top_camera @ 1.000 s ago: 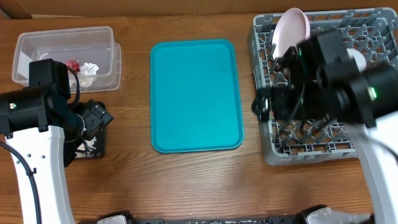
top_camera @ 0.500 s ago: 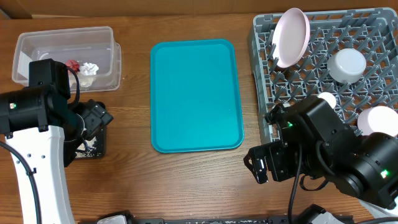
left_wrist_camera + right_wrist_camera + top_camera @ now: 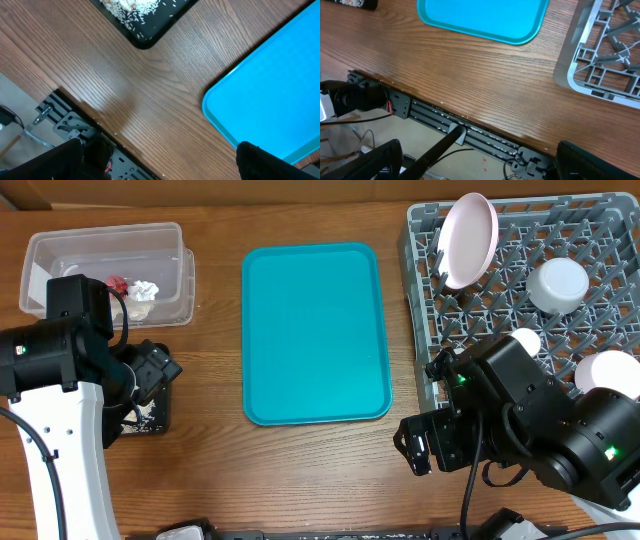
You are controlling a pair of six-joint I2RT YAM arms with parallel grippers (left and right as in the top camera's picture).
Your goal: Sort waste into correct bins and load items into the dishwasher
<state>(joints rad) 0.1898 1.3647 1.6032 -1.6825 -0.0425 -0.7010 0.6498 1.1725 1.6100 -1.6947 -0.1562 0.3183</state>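
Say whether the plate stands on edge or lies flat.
On edge, leaning: overhead the plate shows as an oval, not a circle, propped among pegs of the rack.

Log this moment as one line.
plate, bowl in rack | wrapper, napkin in tub | rice in black tray | left fingers open | right fingers open
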